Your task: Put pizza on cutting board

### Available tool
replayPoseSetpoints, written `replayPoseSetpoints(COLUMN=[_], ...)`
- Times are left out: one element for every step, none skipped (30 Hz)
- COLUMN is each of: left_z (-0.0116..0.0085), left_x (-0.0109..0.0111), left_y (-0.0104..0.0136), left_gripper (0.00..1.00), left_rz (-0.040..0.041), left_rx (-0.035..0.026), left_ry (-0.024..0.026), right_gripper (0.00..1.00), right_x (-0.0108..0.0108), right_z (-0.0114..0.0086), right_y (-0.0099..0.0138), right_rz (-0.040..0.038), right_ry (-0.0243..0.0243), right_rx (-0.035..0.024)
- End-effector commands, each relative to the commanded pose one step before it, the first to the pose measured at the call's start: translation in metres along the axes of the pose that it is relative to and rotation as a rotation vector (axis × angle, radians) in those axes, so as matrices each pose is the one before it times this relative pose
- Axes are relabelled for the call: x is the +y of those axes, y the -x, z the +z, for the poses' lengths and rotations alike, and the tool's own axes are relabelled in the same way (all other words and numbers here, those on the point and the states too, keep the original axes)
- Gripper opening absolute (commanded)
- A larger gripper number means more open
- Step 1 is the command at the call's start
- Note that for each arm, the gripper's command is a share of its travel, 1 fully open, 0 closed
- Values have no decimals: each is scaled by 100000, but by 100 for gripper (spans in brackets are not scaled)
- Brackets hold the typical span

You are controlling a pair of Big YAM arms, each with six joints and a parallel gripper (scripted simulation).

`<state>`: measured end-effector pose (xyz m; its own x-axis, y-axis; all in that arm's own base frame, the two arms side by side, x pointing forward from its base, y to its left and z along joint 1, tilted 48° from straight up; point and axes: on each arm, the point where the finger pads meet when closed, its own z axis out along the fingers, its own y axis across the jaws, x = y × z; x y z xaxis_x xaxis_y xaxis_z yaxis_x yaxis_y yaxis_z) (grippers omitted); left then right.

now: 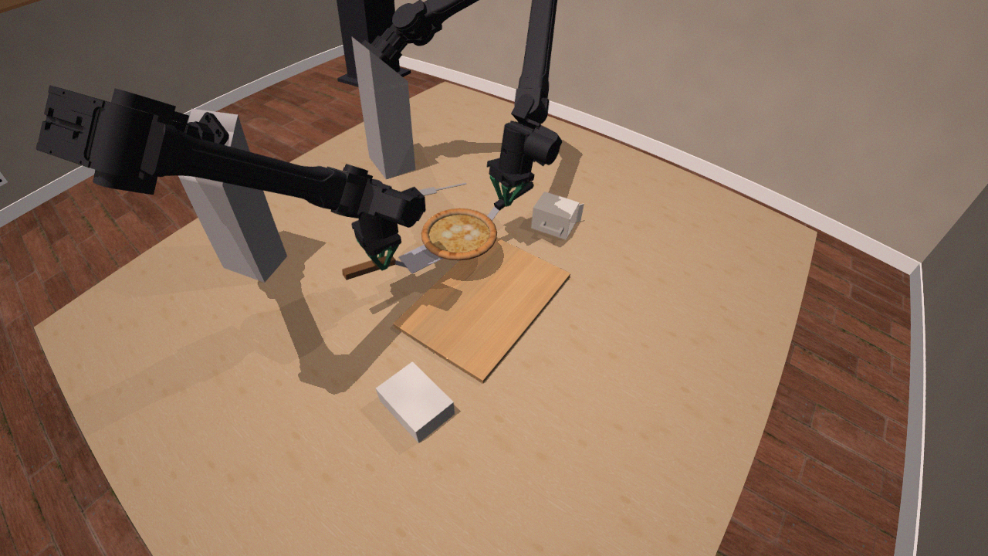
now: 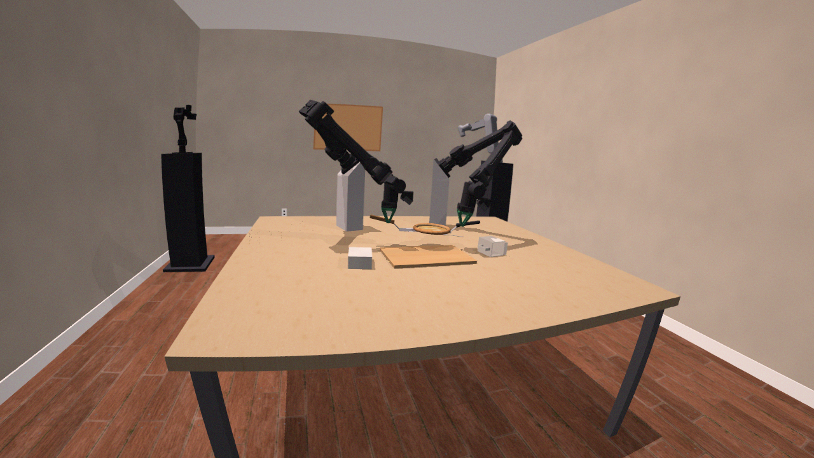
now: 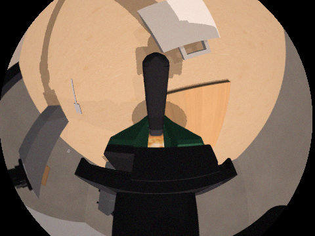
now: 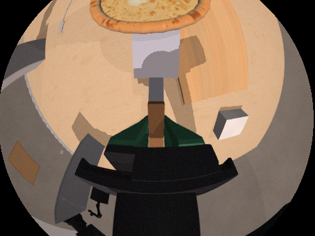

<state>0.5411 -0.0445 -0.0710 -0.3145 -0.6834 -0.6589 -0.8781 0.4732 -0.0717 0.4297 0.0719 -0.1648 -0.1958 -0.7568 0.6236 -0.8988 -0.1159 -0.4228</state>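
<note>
So the pizza (image 1: 459, 233) (image 2: 431, 228) (image 3: 155, 141) (image 4: 149, 16) is up in the air, looking pretty level, out by the arm-side corner of the cutting board (image 1: 494, 310) (image 2: 428, 257) (image 3: 197, 111) (image 4: 223, 65), nowhere near its middle. Its shadow falls partly on the wood, and the board lies flat on the table.

The right gripper (image 1: 384, 265) (image 2: 388, 221) (image 4: 156, 118) has its fingers clamped on the brown-handled turner (image 1: 417, 259) (image 2: 379, 217) (image 4: 155, 121), whose blade runs in under the crust. Across from it, the left gripper (image 1: 507, 201) (image 2: 464, 224) (image 3: 155, 118) is clamped on the black-handled turner (image 1: 494, 212) (image 2: 470, 223) (image 3: 155, 92), reaching in from the opposite side; can't tell how far under its blade goes, the pizza hides it.

Further out there's a pale box with a handle (image 1: 554, 215) (image 2: 490, 246) (image 3: 184, 26) near one end of the board, and a plain white block (image 1: 414, 397) (image 2: 359, 257) (image 4: 232, 124) off the other. A skinny metal utensil (image 1: 428, 191) (image 2: 454, 235) (image 3: 76, 105) (image 4: 61, 27) lies on the table back toward the arm stands.
</note>
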Motion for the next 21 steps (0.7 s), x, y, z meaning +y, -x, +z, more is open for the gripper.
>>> replayPoseSetpoints(left_z=[-992, -35, -68, -97, -121, -188, -85, 141, 203, -72, 38, 32, 0, 0, 505, -374, -21, 87, -20, -84, -105], left_x=[-2154, -512, -534, -543, -353, -367, -352, -232, -216, -410, -286, 53, 0, 0, 376, -885, -516, -303, -470, -501, -512], left_y=[-1923, -17, 14, 45, 118, 179, 62, -147, -196, 48, -18, -1, 0, 0, -71, -211, -22, -111, -49, -44, 4], left_gripper=[6, 6, 6, 6, 6, 6, 6, 6, 6, 6, 6, 6, 6, 6, 6, 6, 6, 6, 6, 6, 6], left_rz=[2797, -84, -207, 11, -50, -249, -95, 260, 337, -231, 42, 267, 0, 0, -249, 81, -155, 455, -46, -306, -4], left_rx=[1351, -39, 15, 16, -63, -98, -22, 77, 96, -162, -143, -105, 0, 0, 241, -46, -6, 334, 71, -68, 6], left_ry=[-1510, -220, 15, -2, -279, -430, -140, 268, 357, -296, 92, 3, 0, 0, 1063, -955, -67, 430, -153, -70, 4], right_gripper=[6, 6, 6, 6, 6, 6, 6, 6, 6, 6, 6, 6, 6, 6, 6, 6, 6, 6, 6, 6, 6], right_x=[-2721, -434, -591, -399, -207, -321, -330, -359, -528, -295, -69, 606, 0, 0, 340, -1683, -532, -325, -415, -556, -580], right_z=[-412, 9, -41, -46, -139, -287, -124, 361, 93, 38, 170, 340, 0, 0, -165, -243, -10, -4, -11, -45, -75], right_y=[-631, -97, -26, 37, 157, 271, 99, -407, -97, -63, -12, 172, 0, 0, -342, -142, -8, -100, -77, 4, -16], right_rz=[-45, -312, 63, 390, 339, -688, -193, 669, 566, 61, -339, 698, 0, 0, -1824, 1367, 113, -479, 146, -78, 90], right_ry=[-546, -38, 17, -15, -271, -499, -211, 647, -257, 76, 429, 785, 0, 0, -314, -702, -172, 244, -92, 85, 2], right_rx=[-894, -17, 12, -13, -183, -341, -136, 470, -109, 30, 224, 343, 0, 0, -183, -205, -60, 348, 176, -267, 2])
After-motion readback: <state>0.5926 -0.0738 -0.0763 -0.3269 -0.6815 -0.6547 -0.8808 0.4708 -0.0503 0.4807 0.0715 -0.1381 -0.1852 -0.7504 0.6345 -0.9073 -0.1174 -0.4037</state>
